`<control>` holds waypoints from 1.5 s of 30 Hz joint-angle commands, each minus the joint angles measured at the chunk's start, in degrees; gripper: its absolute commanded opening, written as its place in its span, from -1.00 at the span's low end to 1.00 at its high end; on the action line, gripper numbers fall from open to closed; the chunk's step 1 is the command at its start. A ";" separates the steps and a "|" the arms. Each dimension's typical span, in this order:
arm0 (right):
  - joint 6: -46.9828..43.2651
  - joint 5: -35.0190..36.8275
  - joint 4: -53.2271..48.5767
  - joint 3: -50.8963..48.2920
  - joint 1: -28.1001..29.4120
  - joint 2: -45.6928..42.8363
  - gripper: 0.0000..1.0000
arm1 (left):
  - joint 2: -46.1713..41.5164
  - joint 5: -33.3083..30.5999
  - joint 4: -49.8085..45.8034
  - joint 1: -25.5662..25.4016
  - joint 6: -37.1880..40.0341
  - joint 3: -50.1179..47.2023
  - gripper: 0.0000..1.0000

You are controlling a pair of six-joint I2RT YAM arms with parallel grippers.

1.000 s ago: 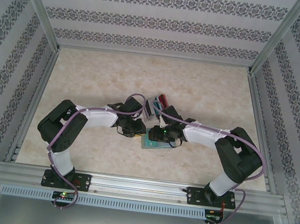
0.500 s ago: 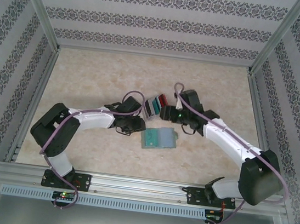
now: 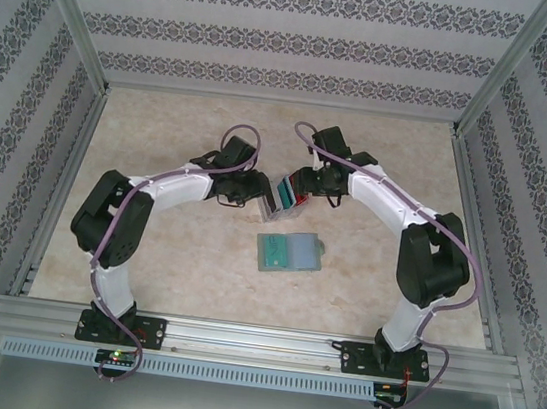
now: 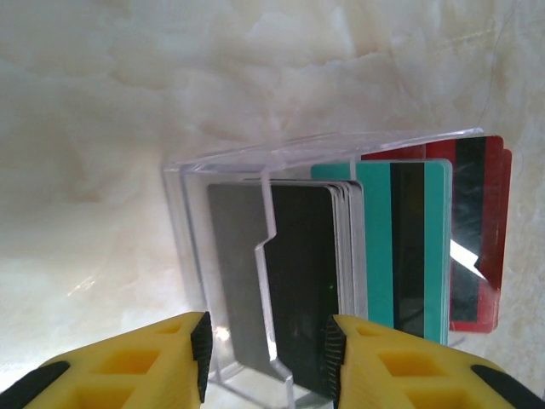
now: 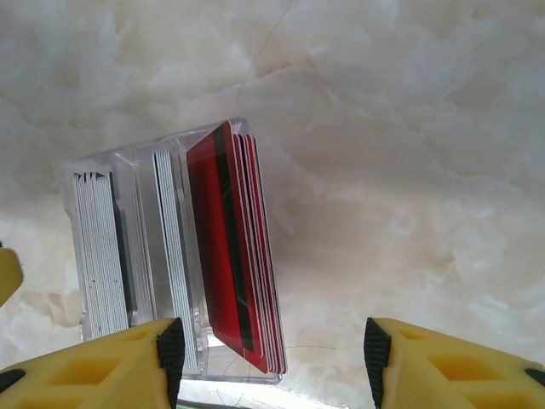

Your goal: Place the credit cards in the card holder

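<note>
The credit cards (image 4: 400,247) are light, stiff and slick, and stand on edge in the clear tray (image 4: 255,158) at mid-table; the best hold is probably a pinch across the flat faces at an exposed edge. The left gripper (image 4: 268,362) is partly open and the right gripper (image 5: 268,362) a little wider, both empty at the tray. The top view locates the card holder (image 3: 289,252) flat on the table nearer the bases, while the wrist views separate the grey, teal and red stacks.

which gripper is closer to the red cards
Right. The right gripper hangs by the red cards at its end of the tray; the left gripper is at the grey cards, with the teal cards between.
</note>
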 commanded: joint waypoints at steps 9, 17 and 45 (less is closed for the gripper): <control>-3.23 -1.20 -4.69 6.62 -0.18 3.62 0.21 | 4.93 2.99 0.43 0.38 -0.85 2.01 -0.21; -4.82 2.44 -7.85 9.87 0.76 7.35 0.22 | 7.52 2.65 -1.12 0.43 -1.03 2.22 -0.30; -6.03 13.69 -11.49 15.58 1.49 11.60 0.12 | 7.16 2.42 -1.05 0.41 -0.53 0.17 -0.37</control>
